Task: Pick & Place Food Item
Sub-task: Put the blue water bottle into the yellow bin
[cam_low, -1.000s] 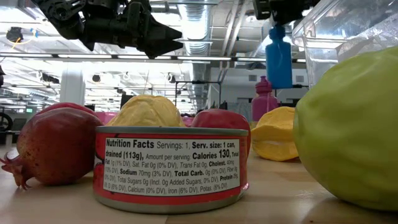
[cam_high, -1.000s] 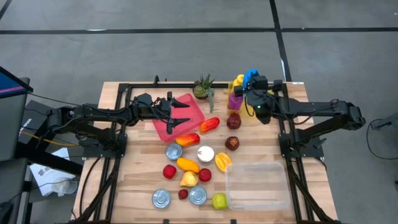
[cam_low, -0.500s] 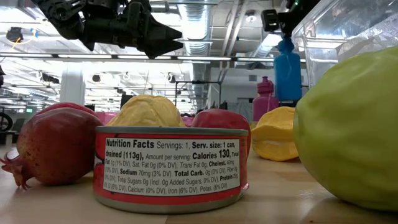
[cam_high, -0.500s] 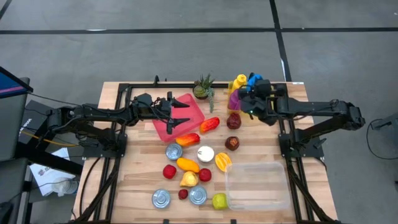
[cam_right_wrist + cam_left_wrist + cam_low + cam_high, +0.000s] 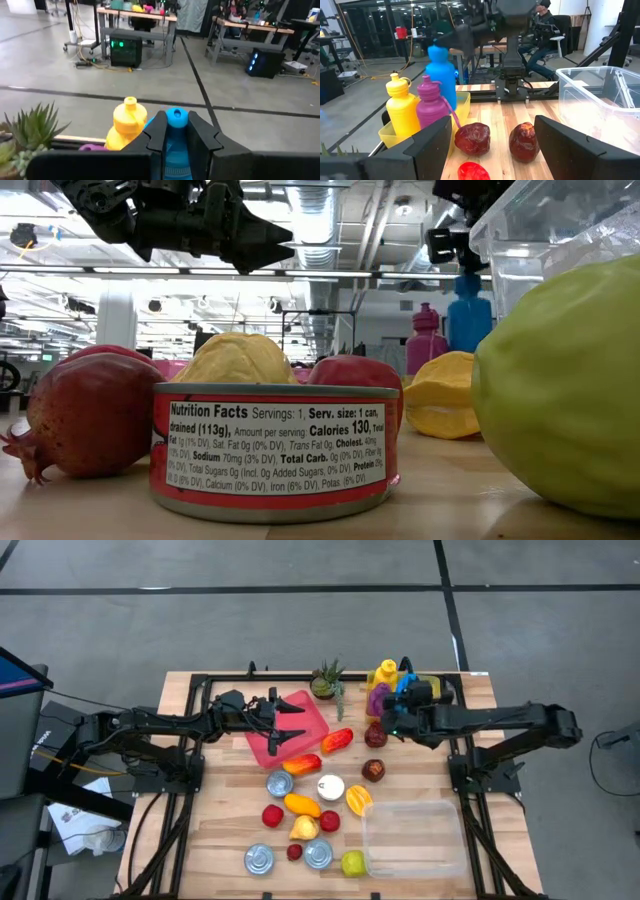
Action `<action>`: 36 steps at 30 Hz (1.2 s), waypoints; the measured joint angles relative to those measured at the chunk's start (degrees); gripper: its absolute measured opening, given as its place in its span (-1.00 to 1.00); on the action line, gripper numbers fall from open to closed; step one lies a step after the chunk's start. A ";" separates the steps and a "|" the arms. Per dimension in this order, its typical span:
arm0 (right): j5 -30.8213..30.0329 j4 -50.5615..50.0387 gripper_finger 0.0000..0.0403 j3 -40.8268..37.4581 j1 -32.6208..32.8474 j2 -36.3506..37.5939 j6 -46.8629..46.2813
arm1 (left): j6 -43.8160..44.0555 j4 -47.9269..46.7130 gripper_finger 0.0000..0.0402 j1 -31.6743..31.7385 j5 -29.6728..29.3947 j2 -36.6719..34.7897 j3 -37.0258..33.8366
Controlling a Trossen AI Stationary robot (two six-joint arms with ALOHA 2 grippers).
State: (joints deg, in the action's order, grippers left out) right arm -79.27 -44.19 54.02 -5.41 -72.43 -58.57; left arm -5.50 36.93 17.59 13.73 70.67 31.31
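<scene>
Near the lower right of the high view, the clear bin (image 5: 415,835) stands unfilled. At upper right, the right gripper (image 5: 402,700) pinches the blue bottle (image 5: 404,687) by its neck, upright, long axis vertical, beside the yellow bottle (image 5: 385,671). The left gripper (image 5: 290,720) hangs spread over the red tray (image 5: 312,712), left of centre, farther from that bottle

Lighting's even and bright from overhead, with ceiling strip lights glowing in the low view. Shadows on the table (image 5: 230,840) are soft. The tin (image 5: 275,448) is sharp, the green fruit (image 5: 560,390) up close is soft, and the blue bottle (image 5: 442,70) smears a bit.
</scene>
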 joint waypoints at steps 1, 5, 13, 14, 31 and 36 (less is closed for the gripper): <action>-0.25 0.79 -0.80 -0.42 0.00 -0.20 -0.83 | 0.02 0.00 0.38 -0.01 -0.01 0.00 0.00; 1.24 0.89 -0.80 -2.66 -0.42 -1.06 -3.67 | 0.02 0.02 0.38 0.02 0.01 0.00 0.00; 3.14 1.43 -0.80 -6.99 -0.87 -1.98 -8.93 | 0.02 0.03 0.38 0.01 0.01 0.00 0.00; 3.13 1.74 -0.80 -7.45 -0.87 -1.92 -9.54 | 0.02 0.02 0.38 -0.01 0.01 0.00 0.00; 4.44 6.10 -0.80 -11.23 -0.87 -1.87 -10.42 | 0.02 0.04 0.38 0.02 -0.02 0.00 0.00; 4.61 6.12 -0.75 -11.23 -0.85 -1.87 -10.42 | 0.02 0.02 0.38 0.02 -0.01 0.00 0.00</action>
State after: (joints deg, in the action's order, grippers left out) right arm -74.67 -38.07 42.78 -6.26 -74.30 -68.99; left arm -5.48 36.95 17.61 13.72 70.67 31.31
